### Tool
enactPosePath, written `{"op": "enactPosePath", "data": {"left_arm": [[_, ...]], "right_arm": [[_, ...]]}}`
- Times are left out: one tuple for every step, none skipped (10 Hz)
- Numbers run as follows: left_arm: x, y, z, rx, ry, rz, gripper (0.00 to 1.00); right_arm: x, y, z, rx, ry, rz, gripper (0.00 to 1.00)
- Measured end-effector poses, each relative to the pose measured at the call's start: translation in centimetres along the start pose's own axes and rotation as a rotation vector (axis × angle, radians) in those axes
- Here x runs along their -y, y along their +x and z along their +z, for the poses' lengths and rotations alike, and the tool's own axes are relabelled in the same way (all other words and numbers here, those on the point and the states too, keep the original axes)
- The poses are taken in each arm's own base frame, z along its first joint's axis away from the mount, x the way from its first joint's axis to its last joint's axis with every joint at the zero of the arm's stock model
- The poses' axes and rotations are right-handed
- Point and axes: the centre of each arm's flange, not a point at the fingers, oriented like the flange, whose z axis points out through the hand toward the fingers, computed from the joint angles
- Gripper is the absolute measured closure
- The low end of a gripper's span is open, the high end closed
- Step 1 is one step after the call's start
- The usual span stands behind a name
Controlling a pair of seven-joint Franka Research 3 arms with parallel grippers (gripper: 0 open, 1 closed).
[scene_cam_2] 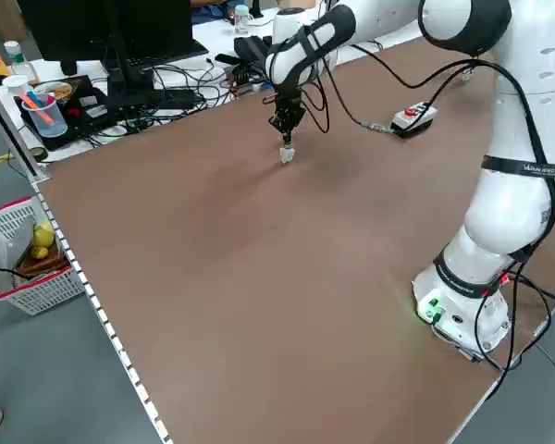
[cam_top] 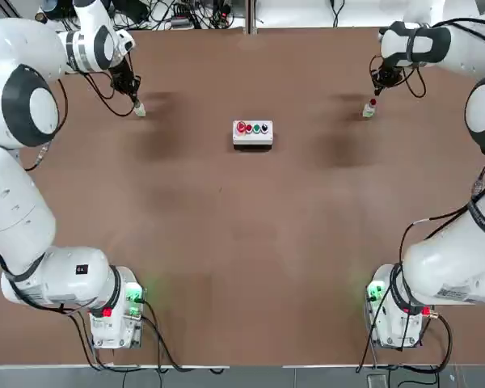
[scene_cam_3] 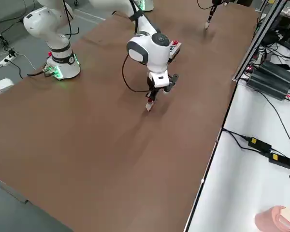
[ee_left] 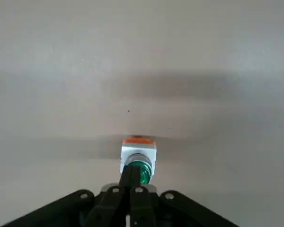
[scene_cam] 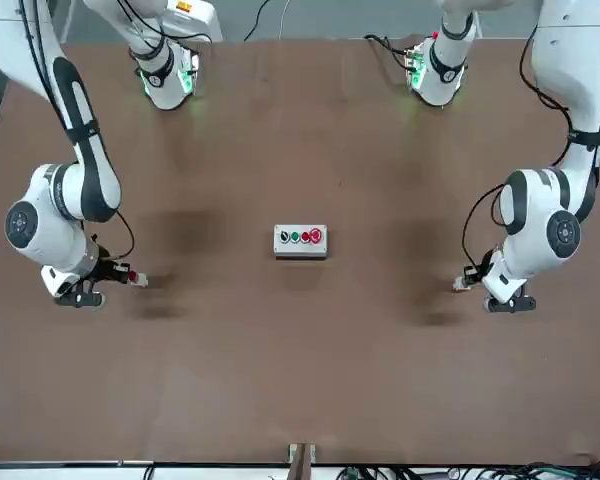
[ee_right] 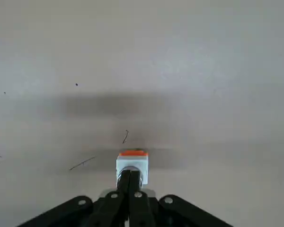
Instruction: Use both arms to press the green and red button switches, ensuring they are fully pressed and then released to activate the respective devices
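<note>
Seemingly light and easily tipped, the green switch point(cam_top: 140, 110) at the bench's point(cam_top: 242, 242) ten o'clock and red switch point(cam_top: 369, 109) at two o'clock want straight-down cap presses from the clenched left hand point(ee_left: 131, 182) and right hand point(ee_right: 129, 182).

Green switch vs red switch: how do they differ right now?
The green switch sits on the robot's left at the table's far side, under the left claw; the red switch sits on the robot's right, under the right claw. In the wrist views the green cap shows beside the fingertips, while the red cap is hidden behind them. Both have small white bases and stand apart from the white button box, each with shut fingers at its cap.
</note>
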Motion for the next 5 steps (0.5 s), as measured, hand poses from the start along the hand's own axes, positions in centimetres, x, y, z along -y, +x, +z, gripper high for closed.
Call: {"op": "enactPosePath", "data": {"left_arm": [[-0.01, 0.06, 0.1, -0.005, 0.0, -0.002, 0.99], [-0.02, 0.09, 0.14, -0.006, 0.0, -0.003, 0.99], [-0.03, 0.09, 0.14, -0.006, 0.0, -0.008, 0.99], [-0.1, 0.09, 0.15, -0.006, 0.0, -0.013, 0.99], [-0.31, 0.07, 0.19, -0.006, 0.0, -0.015, 0.99]], "right_arm": [[0.04, -0.09, 0.15, 0.0, 0.0, -0.001, 0.95], [0.1, -0.24, 0.37, 0.003, 0.0, -0.002, 0.95], [0.16, -0.35, 0.54, 0.005, 0.001, -0.002, 0.95], [0.21, -0.38, 0.61, 0.005, 0.001, -0.003, 0.95], [0.26, -0.39, 0.73, 0.004, 0.001, -0.004, 0.95]]}}
